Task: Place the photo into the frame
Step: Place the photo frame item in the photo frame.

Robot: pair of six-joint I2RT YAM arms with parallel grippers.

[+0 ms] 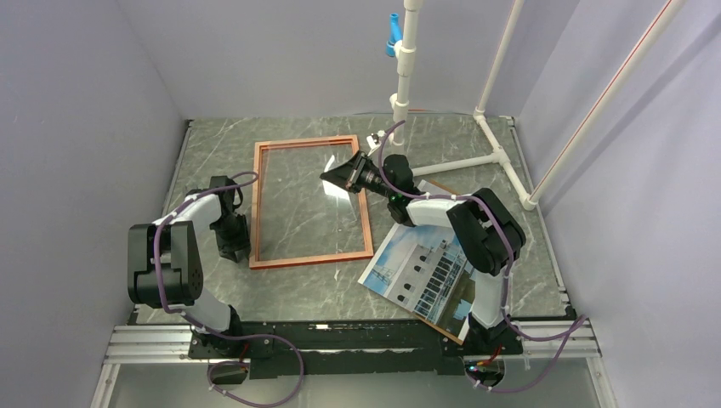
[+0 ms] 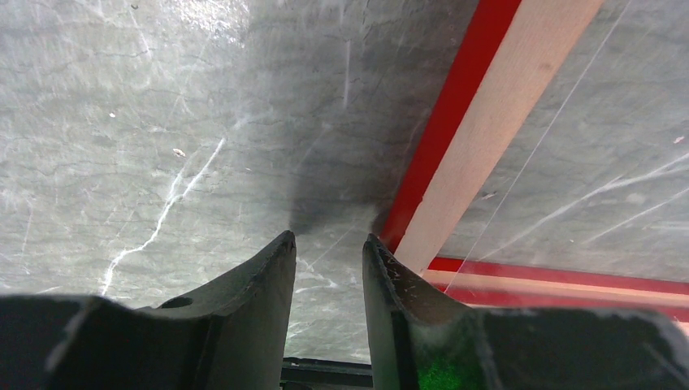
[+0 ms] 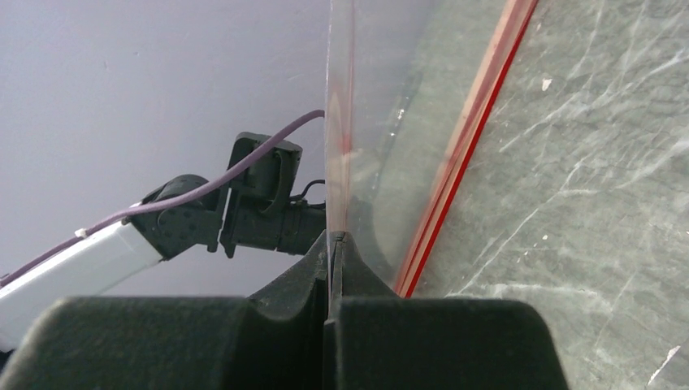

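Right fingers are closed flat on the edge of the clear pane, which runs edge-on up out of the pinch. In the top view the right gripper sits over the far right part of the frame, with the pane showing only as a faint gleam tilted up over the opening. It is likely raised to clear the opening so the print can go in (a judgement; how high the pane's far edge sits cannot be told).

The frame lies flat on the marble surface, orange-brown face up, with its red side face showing in both wrist views.

Left fingers stand part-way apart with nothing between them, only bare surface in the gap. The left gripper points down just outside the frame's near-left corner, and the inner finger is beside the rail, maybe touching it. This is probably a brace to stop the frame sliding while the pane is tilted.

The photo lies face up on the surface to the right of the frame, not in it, partly under the right arm.

Pose: the right arm is folded at the elbow and reaches forward and left, wrist near level. The left arm is bent back on itself with the wrist aimed steeply down at the surface.
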